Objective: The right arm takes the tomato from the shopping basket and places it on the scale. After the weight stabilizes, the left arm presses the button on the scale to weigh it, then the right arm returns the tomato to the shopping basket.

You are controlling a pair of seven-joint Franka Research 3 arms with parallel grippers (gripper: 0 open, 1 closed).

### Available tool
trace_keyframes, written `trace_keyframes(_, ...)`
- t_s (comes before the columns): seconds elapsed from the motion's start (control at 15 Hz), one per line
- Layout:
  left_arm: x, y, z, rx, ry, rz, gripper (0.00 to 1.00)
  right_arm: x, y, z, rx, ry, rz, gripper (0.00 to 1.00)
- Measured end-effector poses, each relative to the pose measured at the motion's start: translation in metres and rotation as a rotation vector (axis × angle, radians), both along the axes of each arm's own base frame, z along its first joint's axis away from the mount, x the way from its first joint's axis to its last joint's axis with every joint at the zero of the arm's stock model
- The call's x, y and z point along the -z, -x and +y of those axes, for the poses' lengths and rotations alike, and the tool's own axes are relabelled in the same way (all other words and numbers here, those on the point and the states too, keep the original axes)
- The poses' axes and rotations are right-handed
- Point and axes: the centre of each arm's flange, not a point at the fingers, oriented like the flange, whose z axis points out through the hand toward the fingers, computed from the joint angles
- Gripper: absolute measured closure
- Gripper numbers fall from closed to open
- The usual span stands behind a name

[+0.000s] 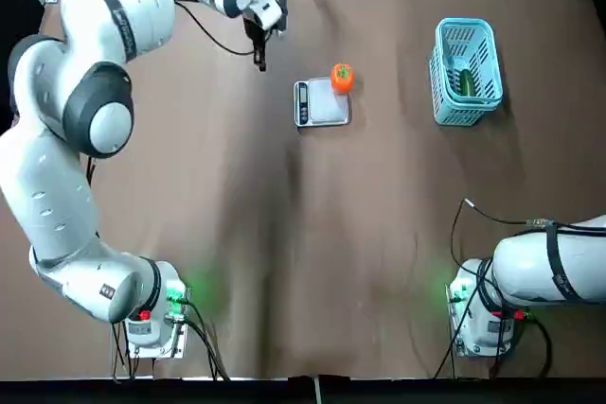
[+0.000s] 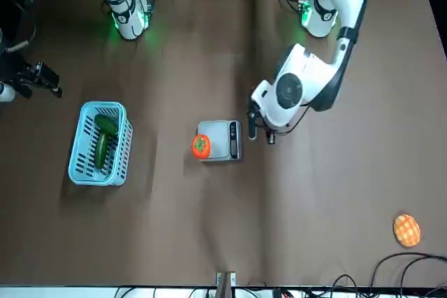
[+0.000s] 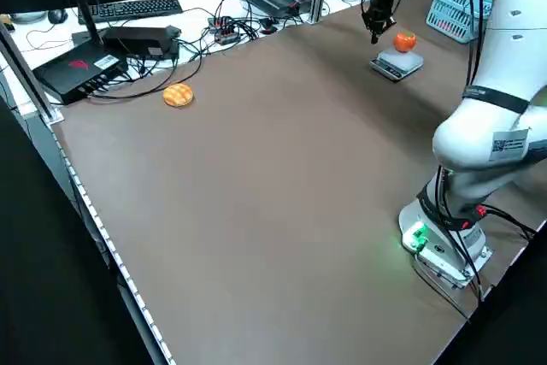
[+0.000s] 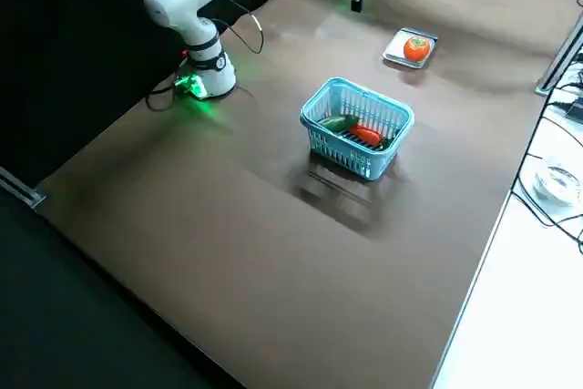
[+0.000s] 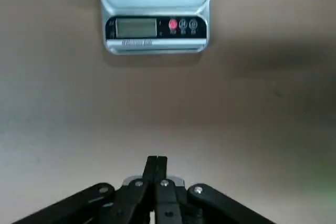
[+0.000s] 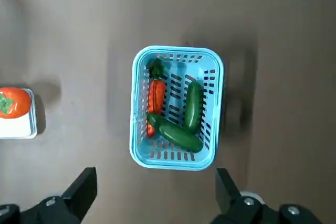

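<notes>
The tomato (image 1: 342,78) rests on the far right corner of the scale (image 1: 320,109), with nothing holding it. My left gripper (image 1: 260,61) hangs shut just left of the scale; in the left wrist view its closed fingertips (image 5: 156,162) point toward the display strip and a red button (image 5: 172,24). The light-blue shopping basket (image 1: 464,73) stands to the right of the scale. High above the basket, my right gripper (image 6: 155,177) is open with nothing between its fingers, and the tomato (image 6: 11,102) shows off to one side.
Two green cucumbers (image 6: 181,135) and a long red vegetable (image 6: 156,95) lie in the basket. A yellow-orange disc (image 2: 406,229) sits at the table's far left corner. Cables, a keyboard and boxes line the desk beyond the far edge.
</notes>
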Motion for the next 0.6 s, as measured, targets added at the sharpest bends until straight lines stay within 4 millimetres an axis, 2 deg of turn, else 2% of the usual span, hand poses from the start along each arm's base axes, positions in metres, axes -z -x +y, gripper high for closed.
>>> trace_keyframes(0.27, 0.033, 0.014, -0.035, 0.05, 0.015, -0.007, 0.99, 0.0, 0.0, 0.001, -0.002, 0.0, 0.0, 0.01)
trace_keyframes(0.53, 0.051, 0.029, -0.06, 0.07, 0.02, -0.009, 0.99, 0.0, 0.0, 0.002, -0.003, 0.0, -0.002, 0.0)
trace_keyframes(0.6, 0.056, 0.036, -0.075, 0.062, 0.03, -0.025, 0.99, 0.0, 0.0, 0.001, -0.002, 0.001, -0.003, 0.0)
